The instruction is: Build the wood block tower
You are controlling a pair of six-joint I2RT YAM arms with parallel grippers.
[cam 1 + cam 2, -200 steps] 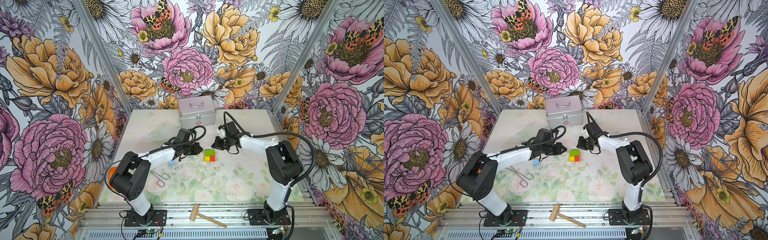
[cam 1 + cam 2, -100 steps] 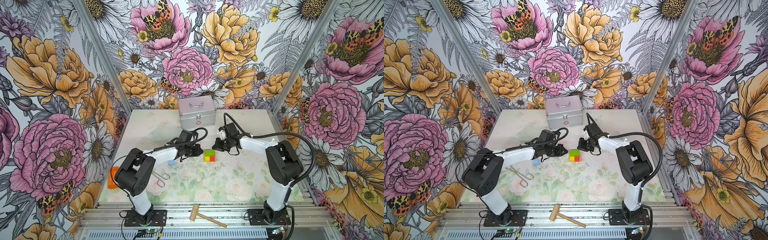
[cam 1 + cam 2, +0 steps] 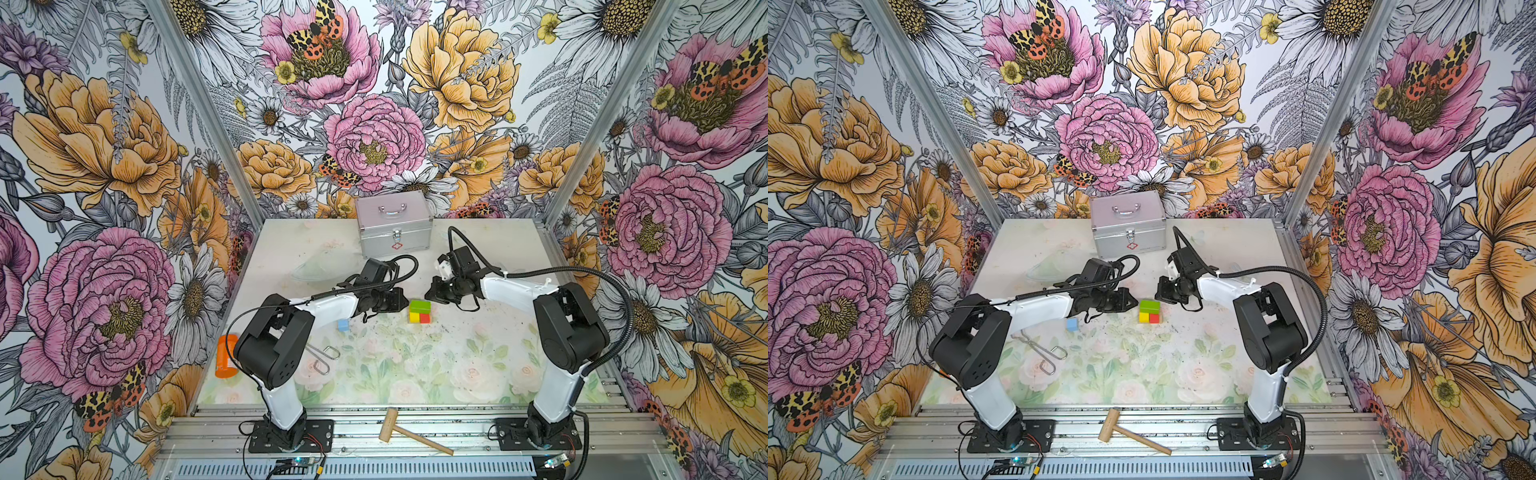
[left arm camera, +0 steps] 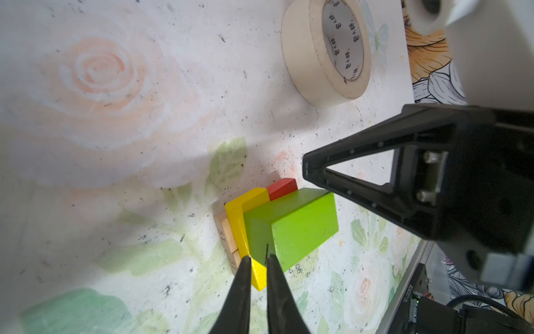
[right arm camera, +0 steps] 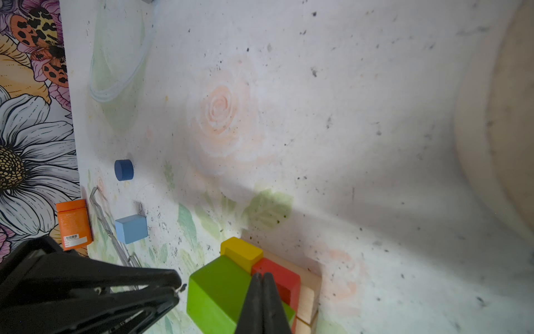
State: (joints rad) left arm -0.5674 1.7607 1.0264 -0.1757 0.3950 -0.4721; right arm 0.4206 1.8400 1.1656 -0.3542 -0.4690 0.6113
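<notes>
Near the left edge of the table (image 3: 415, 374): orange bottle (image 3: 226, 355) lying down, wire tongs (image 3: 322, 357) just beside it. Left arm's elbow has swung a little over the last second, baring more of the bottle. Nothing else on that side has moved.

Light blue cube (image 3: 343, 325) lies loose beside the left forearm. Dark blue cylinder (image 5: 123, 170) also loose, seen only from the right wrist, well apart from the stack.

Left gripper (image 3: 403, 300) narrow, a slit between its fingers, holding nothing. Tips close by the tower's left side; contact unclear.

Tower (image 3: 419, 312) mid-table: tan bars (image 4: 228, 234) lowest, yellow bar (image 3: 414, 318) and red bar (image 3: 424, 318) side by side, green bar (image 3: 419, 306) on top of them. No block added in the last second.

Right gripper (image 3: 429, 293) pressed shut, empty, still at the stack's right side, toward the far edge.

Judgement: both look to be squaring the green layer. Cube and cylinder remain to be placed, cube likely next.
</notes>
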